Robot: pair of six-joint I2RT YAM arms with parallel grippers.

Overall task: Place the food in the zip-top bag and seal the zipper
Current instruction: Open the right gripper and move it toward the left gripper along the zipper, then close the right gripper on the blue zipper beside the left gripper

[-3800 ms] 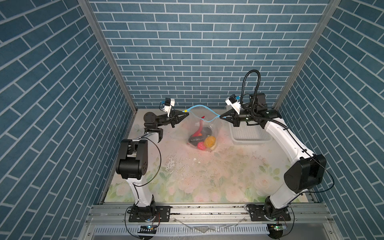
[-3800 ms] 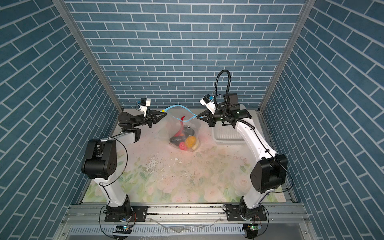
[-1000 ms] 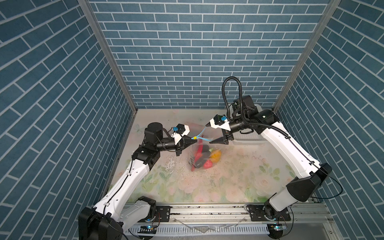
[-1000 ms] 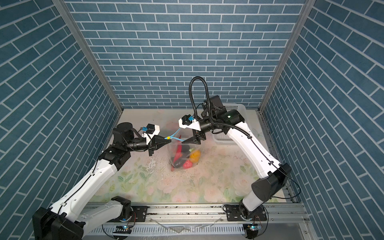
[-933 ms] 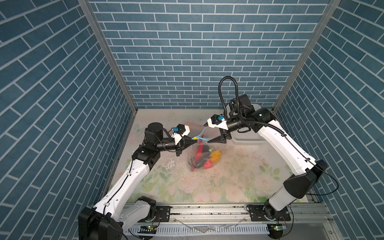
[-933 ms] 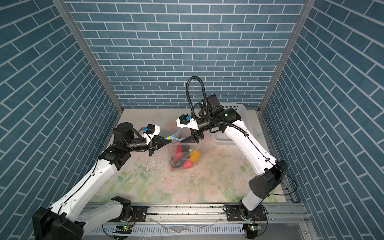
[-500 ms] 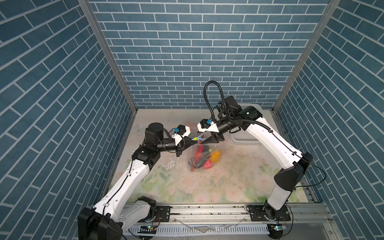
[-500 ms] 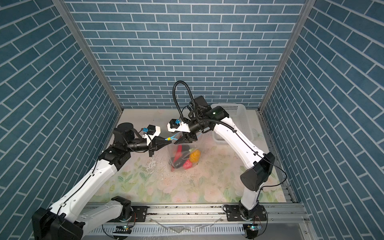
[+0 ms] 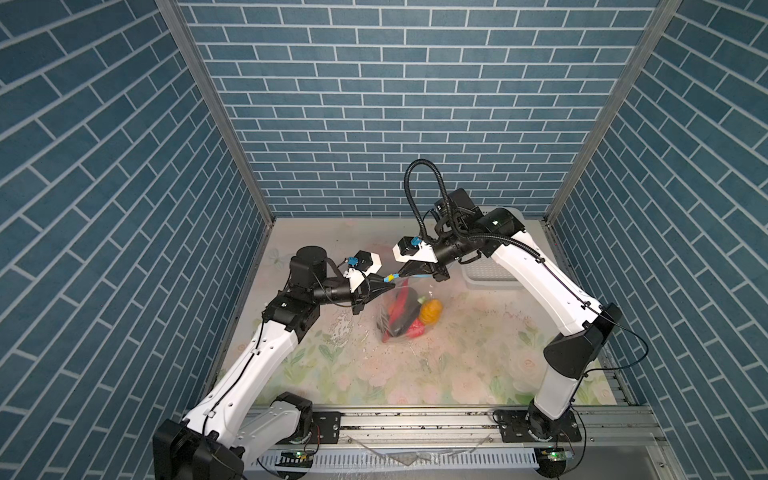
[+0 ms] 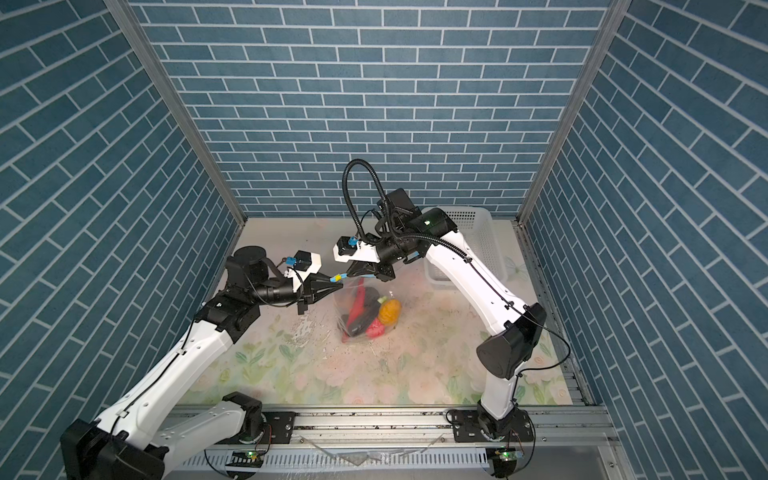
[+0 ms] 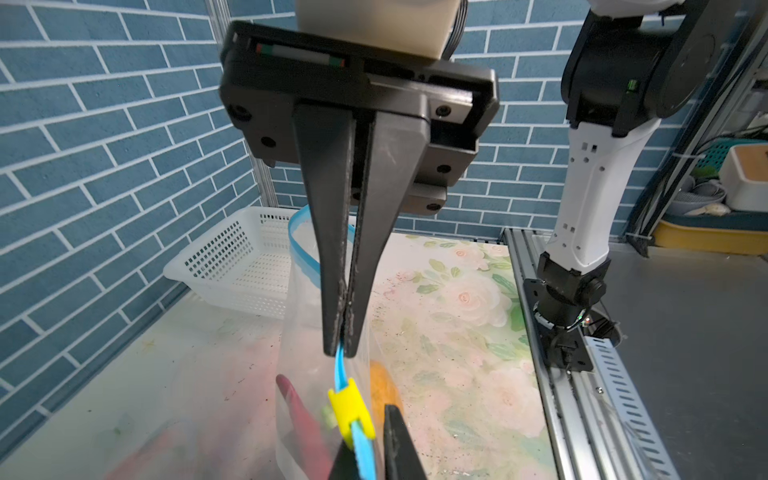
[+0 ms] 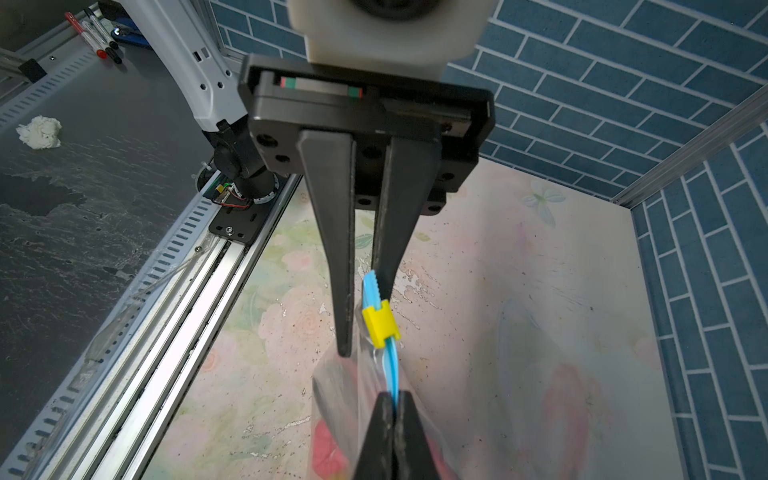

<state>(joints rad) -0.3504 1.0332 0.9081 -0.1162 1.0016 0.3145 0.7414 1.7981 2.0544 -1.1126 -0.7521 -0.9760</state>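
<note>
In both top views, just left of centre, the black-fingered left gripper (image 9: 381, 283) and right gripper (image 9: 401, 274) meet tip to tip above a clear plastic zip-top bag (image 10: 343, 302). The bag hangs down to the floral table mat (image 9: 415, 374). The toy food (image 9: 431, 311), an orange lump, a red chili and darker pieces, sits in the bag's lower half.

The left wrist view shows the right gripper with its fingers pressed together on the narrow light-blue zipper (image 11: 340, 370). The small yellow slider (image 11: 351, 405) is just beyond them, and the bag's mouth gapes in a loop behind.

The right wrist view shows the strip's serrated end between the left gripper's fingers. They are closed to a slit around the zipper, beside the slider.

A white perforated plastic basket (image 10: 478, 232) stands at upper right in a top view.
</note>
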